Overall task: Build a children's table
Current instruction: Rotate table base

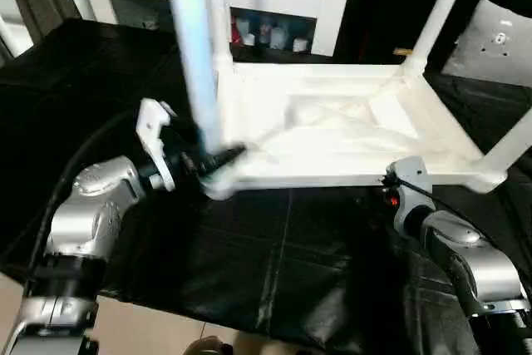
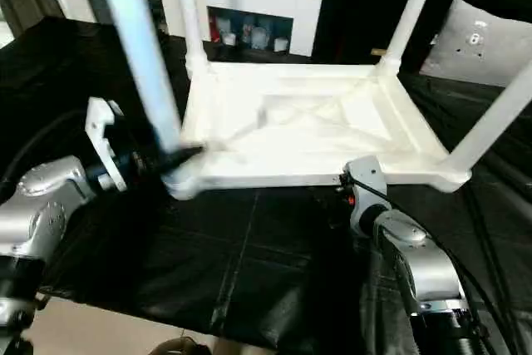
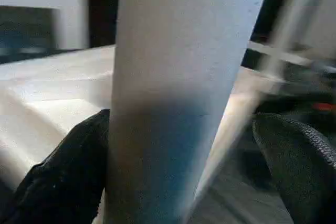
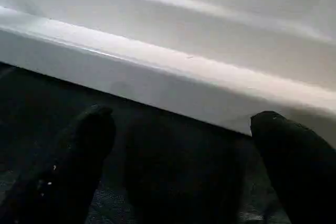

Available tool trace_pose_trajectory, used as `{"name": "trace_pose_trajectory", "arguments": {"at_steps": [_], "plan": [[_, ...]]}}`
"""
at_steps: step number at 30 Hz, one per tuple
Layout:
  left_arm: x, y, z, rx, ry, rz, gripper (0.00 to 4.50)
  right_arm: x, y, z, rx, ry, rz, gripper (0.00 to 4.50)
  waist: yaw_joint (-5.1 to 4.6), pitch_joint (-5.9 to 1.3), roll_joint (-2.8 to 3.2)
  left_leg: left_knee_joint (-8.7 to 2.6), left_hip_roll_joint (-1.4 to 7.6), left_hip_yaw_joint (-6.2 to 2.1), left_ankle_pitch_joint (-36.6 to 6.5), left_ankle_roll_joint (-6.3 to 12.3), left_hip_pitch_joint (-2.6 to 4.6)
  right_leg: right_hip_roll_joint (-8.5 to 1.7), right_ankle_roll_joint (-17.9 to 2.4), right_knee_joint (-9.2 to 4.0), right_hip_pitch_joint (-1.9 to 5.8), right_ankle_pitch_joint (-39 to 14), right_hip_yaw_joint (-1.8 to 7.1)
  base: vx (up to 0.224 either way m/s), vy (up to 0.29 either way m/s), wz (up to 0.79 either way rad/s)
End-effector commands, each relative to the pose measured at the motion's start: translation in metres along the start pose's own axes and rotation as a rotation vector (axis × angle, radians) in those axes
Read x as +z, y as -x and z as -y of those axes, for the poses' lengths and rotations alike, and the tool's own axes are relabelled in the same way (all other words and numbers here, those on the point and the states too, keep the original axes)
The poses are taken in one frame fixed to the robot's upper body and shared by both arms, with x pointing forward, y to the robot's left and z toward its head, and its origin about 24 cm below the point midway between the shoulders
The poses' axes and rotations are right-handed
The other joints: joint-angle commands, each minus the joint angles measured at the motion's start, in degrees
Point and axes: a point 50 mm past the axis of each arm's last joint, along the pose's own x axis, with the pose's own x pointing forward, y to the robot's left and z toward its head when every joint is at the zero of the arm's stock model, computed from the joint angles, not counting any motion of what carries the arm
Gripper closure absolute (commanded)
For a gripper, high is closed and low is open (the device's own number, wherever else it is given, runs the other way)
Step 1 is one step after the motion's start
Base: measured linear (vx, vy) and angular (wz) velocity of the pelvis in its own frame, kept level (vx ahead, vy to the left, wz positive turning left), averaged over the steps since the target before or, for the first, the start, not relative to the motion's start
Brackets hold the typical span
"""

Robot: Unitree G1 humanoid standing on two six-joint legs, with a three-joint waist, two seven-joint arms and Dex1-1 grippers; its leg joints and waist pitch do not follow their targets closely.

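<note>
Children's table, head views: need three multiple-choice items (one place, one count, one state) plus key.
1. Where is the left hand?
A. at the near-left leg
B. at the far-right leg
C. over the middle of the underside

2. How many legs point up?
A. two
B. three
C. four

3. How does the children's table lie?
A. upright
B. underside up
C. on its side

Key: A, that leg stands between its open fingers; C, one rises at each corner; B, the ribbed underside faces up.
</note>
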Motion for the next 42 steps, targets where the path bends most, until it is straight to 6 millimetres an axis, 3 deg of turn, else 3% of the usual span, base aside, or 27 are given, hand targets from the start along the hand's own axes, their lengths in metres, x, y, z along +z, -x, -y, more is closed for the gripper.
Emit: {"name": "trace_pose_trajectory", "arguments": {"at_steps": [1, 7, 16, 22, 25, 27, 30, 35, 42], "plan": [[-0.006, -0.014, 0.022, -0.162, 0.022, -0.041, 0.04, 0.007, -0.005, -0.005, 0.023, 0.023, 0.017, 0.00, 0.31, -4.06, 0.15, -5.84, 7.63, -2.79, -6.6, -0.97, 0.89, -7.55, -15.4, -3.02, 2.09, -3.5, 4.01, 0.000, 0.000, 0.00], [-0.001, -0.020, 0.041, -0.244, 0.028, -0.018, 0.04, 0.011, -0.007, -0.007, 0.055, 0.053, 0.044, 0.00, 0.33, -3.82, -0.04, -5.84, 7.67, -2.70, -9.0, -1.26, 0.87, -7.71, -15.1, -3.47, 2.24, -8.0, 4.17, 0.000, 0.000, 0.00], [0.012, -0.037, 0.067, -0.270, 0.007, 0.041, 0.04, 0.022, -0.011, -0.025, 0.176, 0.100, 0.091, 0.00, -0.23, -3.79, -0.08, -5.66, 7.61, -2.76, -6.9, 0.26, 0.56, -7.37, -15.1, -3.51, 2.41, -6.9, 4.08, 0.000, 0.000, 0.00], [0.017, -0.037, 0.082, -0.325, 0.036, 0.069, 0.04, 0.022, -0.009, -0.023, 0.187, 0.113, 0.090, 0.00, -0.49, -3.82, -0.24, -5.49, 7.54, -2.70, -5.6, 1.32, 0.41, -7.27, -15.8, -3.29, 2.49, -5.4, 4.01, 0.000, 0.000, 0.00], [0.019, -0.031, 0.086, -0.359, 0.058, 0.076, 0.04, 0.014, -0.007, -0.012, 0.115, 0.133, 0.051, 0.00, -0.51, -3.78, -0.33, -5.43, 7.45, -2.62, -5.4, 1.70, 0.45, -7.22, -15.9, -3.40, 2.41, -5.8, 4.00, 0.000, 0.000, 0.00], [0.022, -0.023, 0.093, -0.411, 0.093, 0.080, 0.04, 0.007, -0.004, 0.006, 0.025, 0.141, 0.008, 0.00, -0.50, -3.67, -0.45, -5.45, 7.45, -2.59, -5.4, 1.64, 0.41, -7.17, -15.8, -3.35, 2.38, -6.4, 3.98, 0.000, 0.000, 0.00], [0.023, -0.020, 0.095, -0.427, 0.107, 0.081, 0.04, 0.006, -0.002, 0.012, -0.002, 0.143, -0.002, 0.00, -0.52, -3.73, -0.40, -5.37, 7.27, -2.42, -4.4, 1.53, 0.56, -6.98, -15.9, -3.40, 2.32, -6.0, 3.97, 0.000, 0.000, 0.00], [0.030, -0.016, 0.105, -0.487, 0.159, 0.104, 0.04, 0.004, 0.003, 0.038, -0.110, 0.159, -0.039, 0.00, -0.25, -3.56, -0.54, -5.34, 7.20, -2.21, -5.1, 1.86, 0.64, -6.83, -15.9, -3.54, 2.29, -7.2, 3.97, 0.000, 0.000, 0.00], [0.033, -0.021, 0.105, -0.473, 0.149, 0.106, 0.04, 0.005, -0.007, 0.040, -0.114, 0.182, -0.052, 0.00, -0.33, -3.74, -0.51, -5.21, 7.09, -2.23, -4.4, 2.13, 0.53, -6.75, -15.7, -3.49, 2.44, -6.8, 3.88, 0.000, 0.000, 0.00]]}}
